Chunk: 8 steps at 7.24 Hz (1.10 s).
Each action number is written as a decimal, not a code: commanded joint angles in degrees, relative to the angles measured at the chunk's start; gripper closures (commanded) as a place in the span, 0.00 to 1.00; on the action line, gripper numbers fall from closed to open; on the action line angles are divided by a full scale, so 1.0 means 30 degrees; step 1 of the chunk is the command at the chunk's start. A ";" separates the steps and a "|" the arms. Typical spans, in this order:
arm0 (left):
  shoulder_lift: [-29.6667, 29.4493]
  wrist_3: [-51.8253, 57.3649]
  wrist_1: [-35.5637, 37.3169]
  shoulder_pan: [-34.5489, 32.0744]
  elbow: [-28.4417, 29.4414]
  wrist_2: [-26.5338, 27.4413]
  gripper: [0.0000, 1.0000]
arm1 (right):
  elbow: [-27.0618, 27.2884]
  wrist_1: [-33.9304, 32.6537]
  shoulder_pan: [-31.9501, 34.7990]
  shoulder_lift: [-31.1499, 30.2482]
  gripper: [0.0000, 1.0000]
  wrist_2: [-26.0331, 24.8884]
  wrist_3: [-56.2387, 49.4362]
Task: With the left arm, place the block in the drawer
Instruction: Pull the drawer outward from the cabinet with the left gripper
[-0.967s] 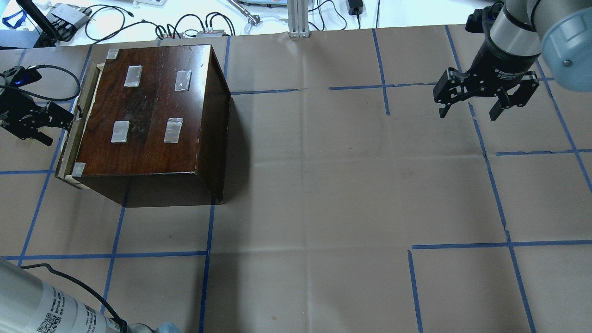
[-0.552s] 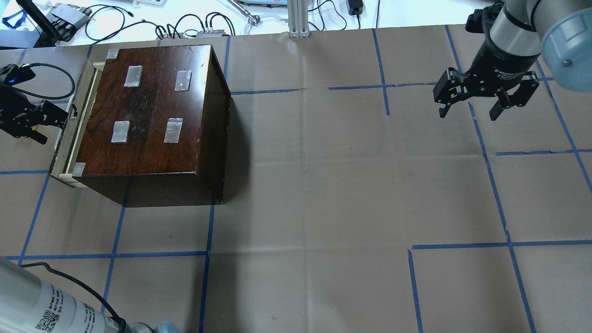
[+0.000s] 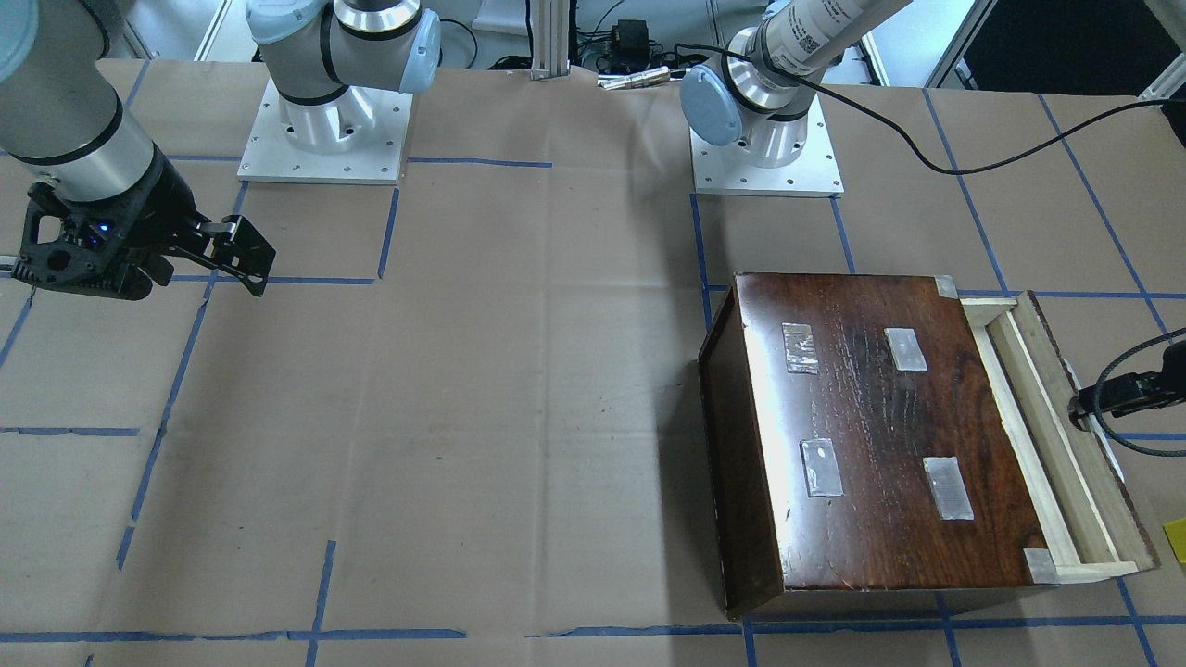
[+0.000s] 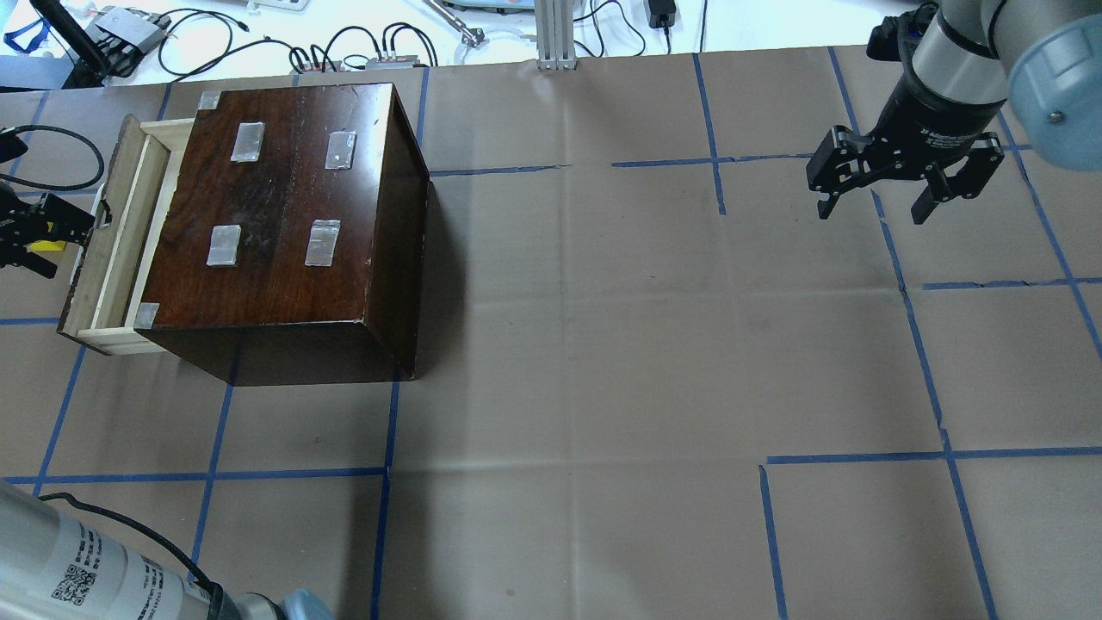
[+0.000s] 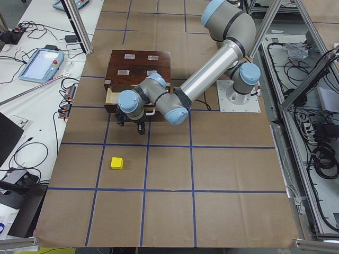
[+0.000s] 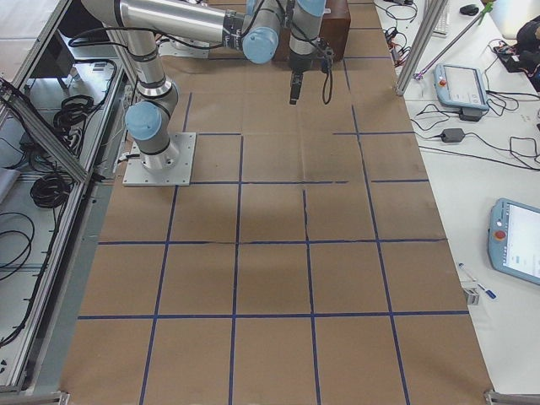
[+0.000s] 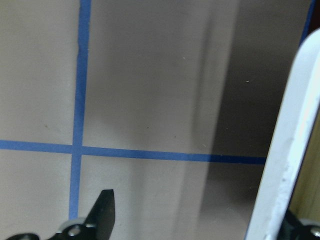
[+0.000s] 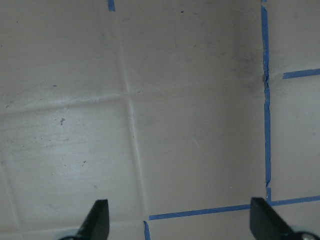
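Black fingers [image 7: 102, 210] of my left jaws [image 4: 69, 248]: spread wide, released, grasping nothing. Wrist view: one fingertip low at 7 o'clock, the other at 5 o'clock, just beside the white handle [image 7: 285, 150]. Whether it touches the handle, cannot tell. Brown paper and blue tape lines [image 7: 80, 100] show in the gap.

Drawer [image 4: 120, 258]: pale wood, drawn partway out of the cabinet [image 4: 284, 215] toward 9 o'clock in the overhead view. Left jaws sit at its front, at the bench's 9 o'clock edge.

Block [image 5: 117, 163]: yellow, resting on the paper of the bench [image 4: 603, 344], outside the drawer. In the side view from my left it lies at 7 o'clock from the left jaws, apart from them. Overhead, only a sliver of yellow shows by the fingers.

Cabinet: dark glossy top, four grey tape patches [image 4: 247, 140], at 10 o'clock on the bench overhead.

Left arm [image 5: 206, 79] slants down to the drawer front. A black cable [image 3: 936, 165] trails from it.

Right jaws [image 4: 871, 211]: released, fingers apart, hanging over paper at 2 o'clock overhead, well apart from the cabinet.
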 commanded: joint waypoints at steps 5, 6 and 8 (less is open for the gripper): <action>-0.0670 0.0294 0.0006 0.0612 0.1098 0.0095 0.01 | -0.0024 0.0000 0.0000 -0.0001 0.00 0.0000 -0.0007; -0.0728 0.0294 -0.0023 0.0731 0.1127 0.0096 0.01 | -0.0025 0.0000 0.0000 0.0028 0.00 0.0000 -0.0007; -0.0758 0.0294 0.0006 0.0907 0.1272 0.0154 0.01 | 0.0004 0.0000 0.0000 -0.0001 0.00 0.0000 -0.0007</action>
